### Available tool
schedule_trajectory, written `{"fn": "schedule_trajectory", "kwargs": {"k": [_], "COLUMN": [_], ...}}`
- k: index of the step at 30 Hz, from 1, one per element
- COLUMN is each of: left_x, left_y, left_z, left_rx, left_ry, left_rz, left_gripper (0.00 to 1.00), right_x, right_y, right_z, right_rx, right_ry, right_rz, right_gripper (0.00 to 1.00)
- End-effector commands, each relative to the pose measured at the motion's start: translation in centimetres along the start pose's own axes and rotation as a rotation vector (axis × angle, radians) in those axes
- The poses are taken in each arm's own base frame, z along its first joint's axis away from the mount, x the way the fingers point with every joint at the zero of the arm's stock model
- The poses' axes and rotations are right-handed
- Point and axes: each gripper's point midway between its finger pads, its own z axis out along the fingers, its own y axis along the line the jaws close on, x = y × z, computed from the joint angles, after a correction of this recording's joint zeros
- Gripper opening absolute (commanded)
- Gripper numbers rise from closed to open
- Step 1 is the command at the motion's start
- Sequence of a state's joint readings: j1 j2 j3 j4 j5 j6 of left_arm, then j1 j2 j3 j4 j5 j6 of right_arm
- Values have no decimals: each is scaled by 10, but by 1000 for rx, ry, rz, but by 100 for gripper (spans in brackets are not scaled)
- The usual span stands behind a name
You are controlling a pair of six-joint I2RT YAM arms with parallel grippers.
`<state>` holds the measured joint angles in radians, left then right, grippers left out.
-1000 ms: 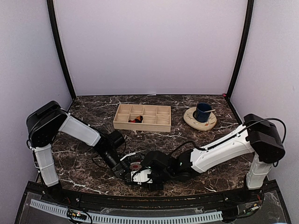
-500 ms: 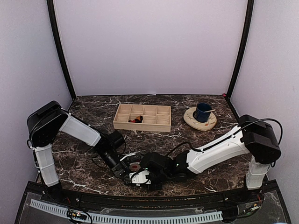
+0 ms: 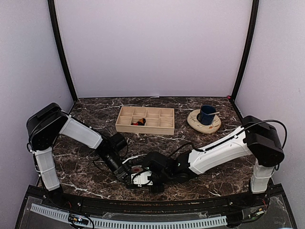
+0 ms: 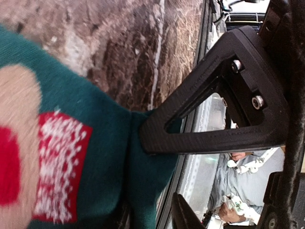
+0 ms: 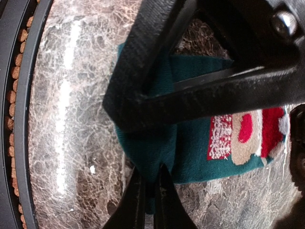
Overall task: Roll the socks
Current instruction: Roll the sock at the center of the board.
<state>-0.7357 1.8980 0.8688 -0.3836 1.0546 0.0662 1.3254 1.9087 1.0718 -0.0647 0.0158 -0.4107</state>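
Note:
The dark teal sock with the red-and-white Santa figure (image 3: 138, 169) lies flat near the table's front edge, between both grippers. In the right wrist view my right gripper (image 5: 143, 162) is shut on the sock's (image 5: 200, 143) teal edge, with a fold of fabric pinched between its fingers. In the left wrist view my left gripper (image 4: 159, 171) stands open. Its two fingertips are on either side of the sock's (image 4: 86, 138) teal fabric. A black and orange-red sock (image 3: 138, 122) sits in a compartment of the wooden tray (image 3: 145, 128).
A blue cup (image 3: 207, 114) stands on a cream saucer (image 3: 196, 123) at the back right. The table's black front rim (image 3: 143, 202) runs close below the grippers. In the top view my left gripper (image 3: 127, 172) and right gripper (image 3: 143, 179) nearly touch.
My right gripper has shut on the teal sock's edge and its arm has shifted slightly left. My left gripper's jaws have parted.

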Motion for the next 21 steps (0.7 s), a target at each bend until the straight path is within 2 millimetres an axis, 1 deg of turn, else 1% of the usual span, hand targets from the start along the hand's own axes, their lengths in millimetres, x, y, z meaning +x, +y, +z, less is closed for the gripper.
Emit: {"fn": "schedule_trajectory", "kwargs": {"k": [1,8,10,12,13,14,16,21], "left_x": [-8,-18,-22,-25,-26,-27,-29,-32], "left_y": [6,5,2,-2,-4,-5,-6,4], "left_z": [-14,-30,-34,-38,-40,-41,-44,-53], "left_rx": [-107,-178,-188,-189,-194,-199,-210,-309], "left_ry": [-39,-106,-128,-143,-150,-154,-164,-190], "left_rz": [14,22,37,49,56,61,71,82], "left_gripper": [31,34,36,36,36,36,37,37], "right_x": [23,26,27,32,25,22,20,15], "right_y": [8,4,1,2,-4,-7,-6,-9], "right_z": [3,-1,0,1,0,0,-1,-4], "right_rx": [-69,-123,-132,-152,-151,-155,-188,-258], "right_ry": [79,104,113,129,113,107,102,85], "right_rz": [70,175,215,259,288,303,350,437], "right_gripper": [0,0,0,0,0,0,0,0]}}
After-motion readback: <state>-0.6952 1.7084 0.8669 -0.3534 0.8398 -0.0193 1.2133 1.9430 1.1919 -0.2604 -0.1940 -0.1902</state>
